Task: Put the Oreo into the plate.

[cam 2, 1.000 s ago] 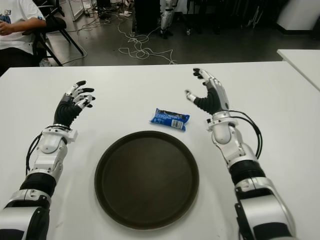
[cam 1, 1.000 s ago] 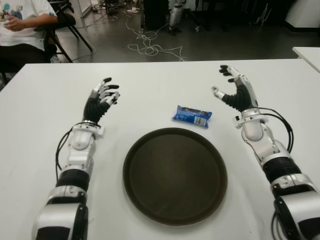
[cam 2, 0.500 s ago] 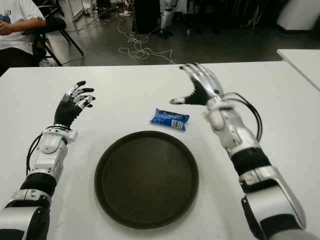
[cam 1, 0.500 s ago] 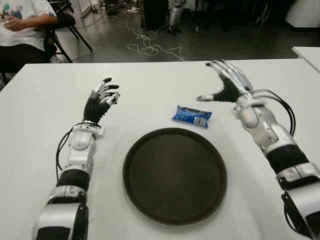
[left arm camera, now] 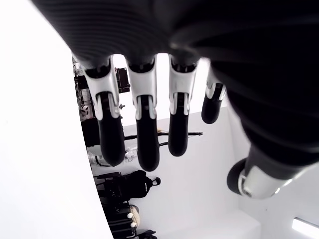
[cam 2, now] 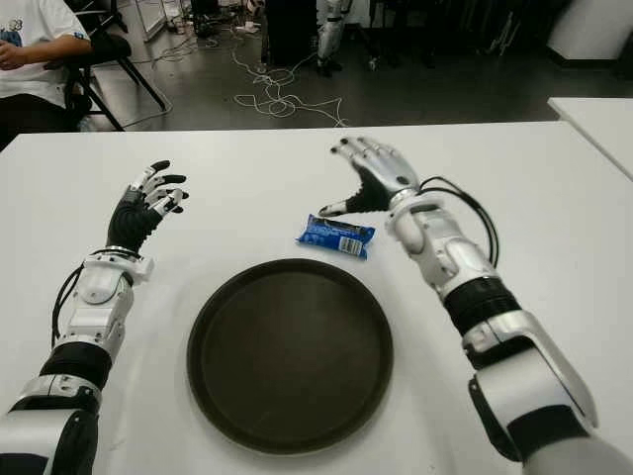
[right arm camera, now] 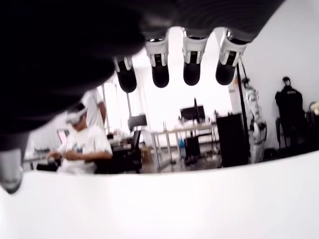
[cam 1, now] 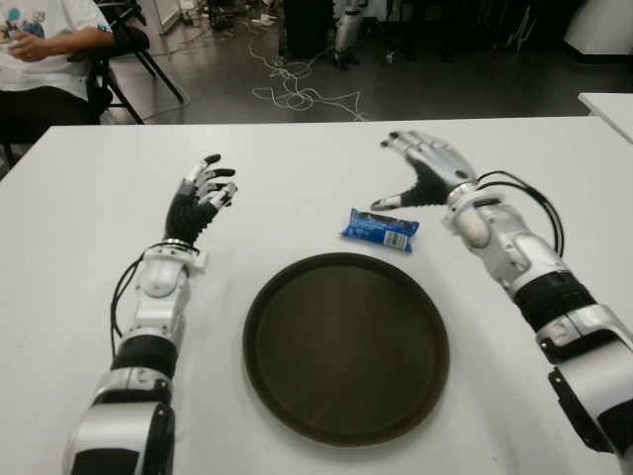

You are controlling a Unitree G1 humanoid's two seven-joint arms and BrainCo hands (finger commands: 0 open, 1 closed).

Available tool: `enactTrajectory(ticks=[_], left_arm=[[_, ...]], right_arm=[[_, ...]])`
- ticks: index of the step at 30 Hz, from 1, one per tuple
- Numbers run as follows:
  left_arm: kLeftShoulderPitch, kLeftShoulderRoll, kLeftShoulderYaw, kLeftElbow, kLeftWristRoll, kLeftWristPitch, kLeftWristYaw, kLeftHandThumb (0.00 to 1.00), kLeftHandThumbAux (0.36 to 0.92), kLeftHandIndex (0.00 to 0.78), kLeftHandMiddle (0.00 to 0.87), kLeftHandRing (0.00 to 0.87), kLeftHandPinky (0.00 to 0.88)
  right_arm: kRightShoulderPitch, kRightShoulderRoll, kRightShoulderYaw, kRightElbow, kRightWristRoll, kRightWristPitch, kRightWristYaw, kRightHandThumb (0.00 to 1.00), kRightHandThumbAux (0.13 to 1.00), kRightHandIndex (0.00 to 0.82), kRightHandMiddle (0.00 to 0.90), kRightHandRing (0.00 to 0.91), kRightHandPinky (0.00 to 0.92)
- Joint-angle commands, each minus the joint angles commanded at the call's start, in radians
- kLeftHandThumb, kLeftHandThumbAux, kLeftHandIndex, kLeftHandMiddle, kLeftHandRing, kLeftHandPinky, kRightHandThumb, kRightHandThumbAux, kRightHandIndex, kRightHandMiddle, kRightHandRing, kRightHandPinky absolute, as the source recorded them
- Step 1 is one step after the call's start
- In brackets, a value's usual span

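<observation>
A blue Oreo packet lies on the white table just beyond the far right rim of a round dark plate. My right hand hovers just behind and to the right of the packet, palm down, fingers spread, thumb tip close above the packet's far edge. It holds nothing. My left hand shows to the left of the plate, fingers relaxed and empty. The right wrist view shows spread fingertips, the table and the room beyond; the packet is hidden there.
A seated person is at the far left behind the table. Cables lie on the floor beyond the far edge. A second white table corner shows at the far right.
My right hand has turned from palm-sideways to palm-down and moved left toward the packet. The left hand, the packet and the plate have not moved.
</observation>
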Motion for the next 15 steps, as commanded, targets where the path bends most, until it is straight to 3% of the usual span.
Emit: enactTrajectory(ticks=[15], left_arm=[[0.003, 0.002, -0.003, -0.003, 0.010, -0.006, 0.007, 0.251, 0.608, 0.146, 0.278, 0.325, 0.396]], right_arm=[[-0.033, 0.041, 0.056, 0.116, -0.017, -0.018, -0.085, 0.000, 0.479, 0.007, 0.027, 0.028, 0.053]])
